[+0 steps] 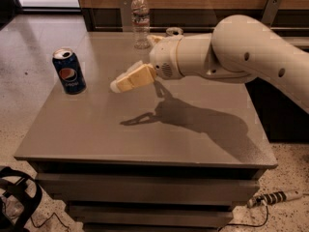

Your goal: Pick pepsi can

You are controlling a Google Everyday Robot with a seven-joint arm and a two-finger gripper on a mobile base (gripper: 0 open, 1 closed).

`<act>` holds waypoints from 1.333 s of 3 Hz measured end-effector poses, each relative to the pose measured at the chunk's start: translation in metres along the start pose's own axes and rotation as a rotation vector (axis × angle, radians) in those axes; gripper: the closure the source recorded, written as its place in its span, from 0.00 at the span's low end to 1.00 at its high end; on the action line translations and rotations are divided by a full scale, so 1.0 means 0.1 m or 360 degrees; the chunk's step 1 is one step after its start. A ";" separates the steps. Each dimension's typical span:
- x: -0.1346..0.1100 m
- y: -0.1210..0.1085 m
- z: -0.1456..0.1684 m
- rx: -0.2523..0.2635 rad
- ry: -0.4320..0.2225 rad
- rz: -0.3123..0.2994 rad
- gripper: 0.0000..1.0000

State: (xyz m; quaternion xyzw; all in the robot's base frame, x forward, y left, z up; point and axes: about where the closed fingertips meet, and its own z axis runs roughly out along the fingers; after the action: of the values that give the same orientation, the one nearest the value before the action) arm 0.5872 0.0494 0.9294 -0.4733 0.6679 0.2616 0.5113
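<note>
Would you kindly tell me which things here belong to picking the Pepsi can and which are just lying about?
For the job:
- pepsi can, upright near the left edge of the table
- claw, over the table, image-right of the can, not touching it

Just lying about:
- water bottle, upright at the table's far edge
- power strip, on the floor

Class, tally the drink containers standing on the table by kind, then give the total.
pepsi can: 1
clear water bottle: 1
silver-topped can, mostly hidden behind the arm: 1
Total: 3
The gripper hangs above the table, right of the pepsi can, not touching it.
</note>
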 end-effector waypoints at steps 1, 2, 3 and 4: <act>0.03 -0.04 0.43 -0.0008 -0.0232 0.0056 0.00; -0.03 -0.06 0.76 -0.0041 -0.0397 0.0075 0.00; -0.17 -0.04 0.99 -0.0082 -0.0485 0.0060 0.00; -0.27 0.02 1.14 -0.0106 -0.0474 0.0039 0.00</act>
State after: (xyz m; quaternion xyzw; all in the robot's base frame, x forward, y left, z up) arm 0.6356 0.1552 0.9148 -0.4377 0.5814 0.3571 0.5856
